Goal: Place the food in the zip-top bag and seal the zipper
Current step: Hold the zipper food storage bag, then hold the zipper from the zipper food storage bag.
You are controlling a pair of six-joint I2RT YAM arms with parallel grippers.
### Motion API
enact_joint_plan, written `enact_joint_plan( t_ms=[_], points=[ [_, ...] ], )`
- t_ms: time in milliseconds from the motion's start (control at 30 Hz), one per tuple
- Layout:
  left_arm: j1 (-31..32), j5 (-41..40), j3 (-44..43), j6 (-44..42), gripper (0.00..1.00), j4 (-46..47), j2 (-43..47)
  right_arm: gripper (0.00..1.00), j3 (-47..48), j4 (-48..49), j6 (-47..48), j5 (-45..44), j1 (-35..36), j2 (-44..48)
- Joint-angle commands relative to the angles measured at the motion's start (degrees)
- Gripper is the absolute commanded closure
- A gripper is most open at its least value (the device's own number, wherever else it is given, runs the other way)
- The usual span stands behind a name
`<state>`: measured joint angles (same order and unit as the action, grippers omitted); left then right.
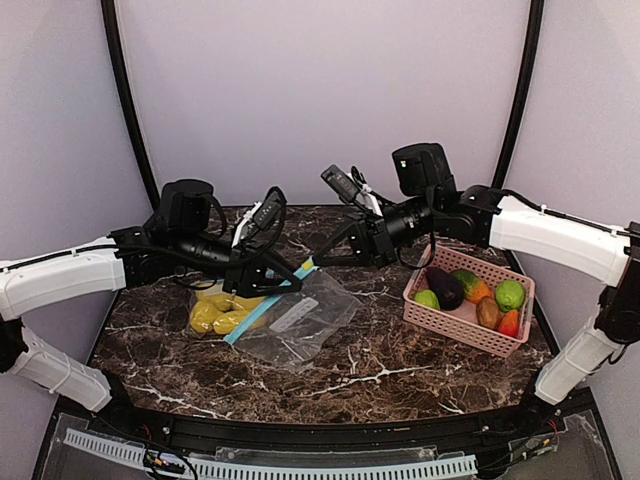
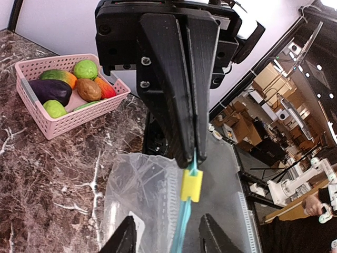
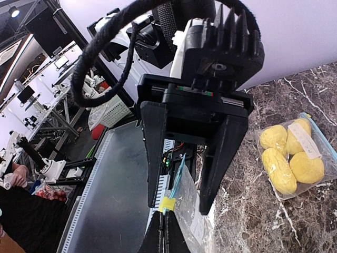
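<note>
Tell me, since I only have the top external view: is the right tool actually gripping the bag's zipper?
Observer: Yes. The left wrist view shows the right tool shut on the blue zipper strip, just above a yellow slider.
Operator: And the left tool?
Observer: Open. In the right wrist view the left tool straddles the strip, its fingers clear of it on both sides.
Operator: How many yellow pieces can you count?
Observer: Four pieces of yellow food lie bunched together, a white label across them.
</note>
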<state>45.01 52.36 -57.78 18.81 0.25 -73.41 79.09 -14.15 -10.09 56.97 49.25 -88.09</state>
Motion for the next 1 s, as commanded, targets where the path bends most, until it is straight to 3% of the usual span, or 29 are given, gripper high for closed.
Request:
enact_joint_plan(
  t_ms=[0,133,300,433,700,967],
  points=[
    [0.36,-1.47,-2.4,0.34,0.45,-0.81,-0.69,1.0,0.94,1.0,0.49,0.18,0.58,-0.79],
    [0.34,-3.07,-3.71,-0.13,0.38,-0.49,-0.77,1.0,0.55,0.8,0.51,0.15,0.58,-1.07],
    [0.34,-3.66,-4.05,-0.01,0.4,1.91,-1.14,1.0,0.19,0.41,0.6,-0.27,0.58,-1.48],
    [0.34,-3.66,-3.89,0.19,0.53,2.31,-1.69,1.0,0.4,0.14,0.59,-0.19,0.57,-2.01],
    [0.34,-3.07,-3.83,0.94,0.97,3.28,-2.62,1.0,0.51,-0.77,0.95,-1.18,0.6,-2.52],
    [0.34,-4.44,-2.83,-0.3,0.99,2.39,-1.69,1.0,0.19,-0.79,0.69,-7.27,0.58,-1.36]
  ],
)
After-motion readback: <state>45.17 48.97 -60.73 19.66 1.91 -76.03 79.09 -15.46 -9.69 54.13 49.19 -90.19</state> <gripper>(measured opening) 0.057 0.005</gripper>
